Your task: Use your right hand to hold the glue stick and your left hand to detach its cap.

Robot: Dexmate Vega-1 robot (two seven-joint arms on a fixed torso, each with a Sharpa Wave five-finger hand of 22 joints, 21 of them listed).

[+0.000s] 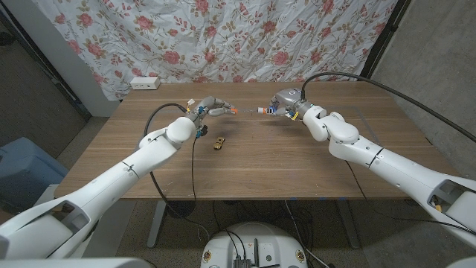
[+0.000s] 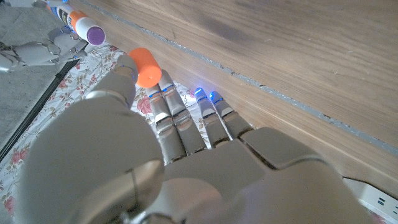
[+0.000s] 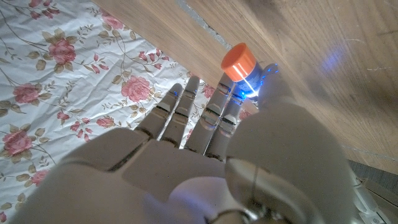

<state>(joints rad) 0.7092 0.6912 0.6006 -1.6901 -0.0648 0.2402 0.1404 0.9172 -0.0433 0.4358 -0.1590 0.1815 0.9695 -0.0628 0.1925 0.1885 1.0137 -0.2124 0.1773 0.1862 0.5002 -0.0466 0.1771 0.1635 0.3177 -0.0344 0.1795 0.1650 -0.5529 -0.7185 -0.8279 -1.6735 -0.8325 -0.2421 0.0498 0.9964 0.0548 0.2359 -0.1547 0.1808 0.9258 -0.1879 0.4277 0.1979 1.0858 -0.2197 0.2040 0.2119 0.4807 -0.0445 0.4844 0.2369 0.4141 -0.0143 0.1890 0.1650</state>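
My right hand (image 1: pixel 287 100) holds the glue stick (image 1: pixel 263 110) above the far middle of the table, its tip pointing toward my left hand. The stick's orange end (image 3: pixel 239 62) pokes out past my right hand's fingers (image 3: pixel 186 118). My left hand (image 1: pixel 210 106) pinches the orange cap (image 1: pixel 232 111) between thumb and finger. In the left wrist view the cap (image 2: pixel 148 66) is off the glue stick (image 2: pixel 87 28), whose purple tip is bare, and a gap lies between them. My right hand (image 2: pixel 31 53) shows behind the stick there.
A small yellow and black object (image 1: pixel 218 142) lies on the wooden table (image 1: pixel 282 164) near my left forearm. A white power strip (image 1: pixel 144 83) sits at the far left edge. A floral cloth (image 1: pixel 223 33) hangs behind the table.
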